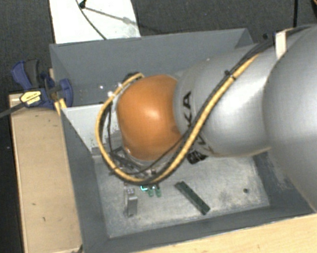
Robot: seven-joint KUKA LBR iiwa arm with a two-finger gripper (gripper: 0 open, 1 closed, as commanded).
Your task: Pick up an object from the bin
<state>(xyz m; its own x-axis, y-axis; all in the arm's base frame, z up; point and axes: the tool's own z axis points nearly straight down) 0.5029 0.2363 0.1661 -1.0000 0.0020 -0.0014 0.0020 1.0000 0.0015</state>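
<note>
While over bin, claw near dark strip

One camera, above the bin and slightly oblique
The bin is viewed from a raised position, tilted somewhat to one side and set fairly near; its back wall is shown at the top, and the arm is seen entering from the right.

Your arm reaches in from 3 o'clock, its broad silver links narrowing toward the centre. The orange cover on the wrist sits just left of centre, with yellow and black cables looped round it from 9 to 6 o'clock. Your gripper hangs beneath the cover at 6 o'clock, mostly hidden
</note>
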